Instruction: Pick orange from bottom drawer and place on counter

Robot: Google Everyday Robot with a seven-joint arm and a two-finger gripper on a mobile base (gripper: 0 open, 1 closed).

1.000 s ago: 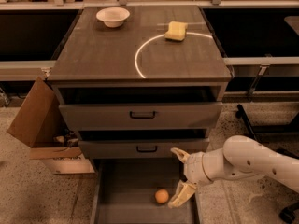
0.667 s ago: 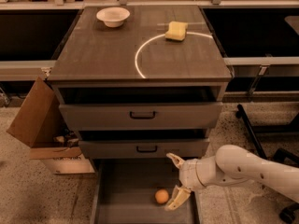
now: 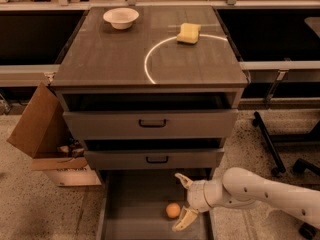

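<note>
The orange [image 3: 173, 210] lies on the grey floor of the open bottom drawer [image 3: 135, 204], right of its middle. My gripper [image 3: 181, 202] hangs over the drawer's right side with its fingers spread open, one finger [image 3: 183, 180] behind the orange and the other below and right of it. The orange sits just left of the gap between them, apart from both. My white arm reaches in from the lower right. The dark wood-grain counter [image 3: 110, 54] with its white arc tops the cabinet.
A white bowl [image 3: 121, 17] and a yellow sponge [image 3: 189, 33] sit on the counter. Two upper drawers with black handles [image 3: 152, 123] stand slightly open. An open cardboard box [image 3: 47, 134] is on the floor at the left. Chair legs and casters [image 3: 280, 149] are on the right.
My arm has moved left and lower, bringing the open gripper closer to the orange. The orange has not moved.
</note>
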